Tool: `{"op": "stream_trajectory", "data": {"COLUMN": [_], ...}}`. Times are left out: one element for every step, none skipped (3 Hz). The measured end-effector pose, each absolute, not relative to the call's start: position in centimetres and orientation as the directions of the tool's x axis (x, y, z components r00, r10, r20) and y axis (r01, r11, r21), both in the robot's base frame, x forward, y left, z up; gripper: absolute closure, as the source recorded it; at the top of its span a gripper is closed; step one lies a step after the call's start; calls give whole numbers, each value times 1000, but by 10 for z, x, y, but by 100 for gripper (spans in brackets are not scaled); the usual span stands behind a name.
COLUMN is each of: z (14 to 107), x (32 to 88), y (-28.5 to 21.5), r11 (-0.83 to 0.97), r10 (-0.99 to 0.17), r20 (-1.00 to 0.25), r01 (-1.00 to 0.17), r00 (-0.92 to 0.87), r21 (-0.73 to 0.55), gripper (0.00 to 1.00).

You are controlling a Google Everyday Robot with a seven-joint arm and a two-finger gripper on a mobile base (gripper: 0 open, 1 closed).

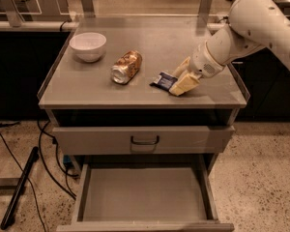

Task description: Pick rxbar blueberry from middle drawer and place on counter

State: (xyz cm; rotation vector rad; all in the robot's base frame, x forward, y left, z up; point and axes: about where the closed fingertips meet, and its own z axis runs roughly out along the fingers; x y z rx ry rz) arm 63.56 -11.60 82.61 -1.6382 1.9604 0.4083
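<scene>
The gripper [178, 82] sat on the counter [183, 37] touching the rxbar blueberry [162, 79]; its hold was released. Full opening before lifting clear was advised.

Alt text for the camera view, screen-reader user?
The gripper sits at the right end of the rxbar blueberry, which lies on the counter, right of a tipped can and white bowl. The middle drawer below stands open and empty.
</scene>
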Motion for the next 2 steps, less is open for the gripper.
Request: {"op": "stream_trajectory", "data": {"z": [828, 837], "x": [635, 636], "y": [-113, -110], "r11": [213, 211], "r10": [-801, -798], "r20": [-589, -596], "r01": [-970, -967], "r00": [-105, -86], "r21": [-118, -142], "gripper": [5, 0]}}
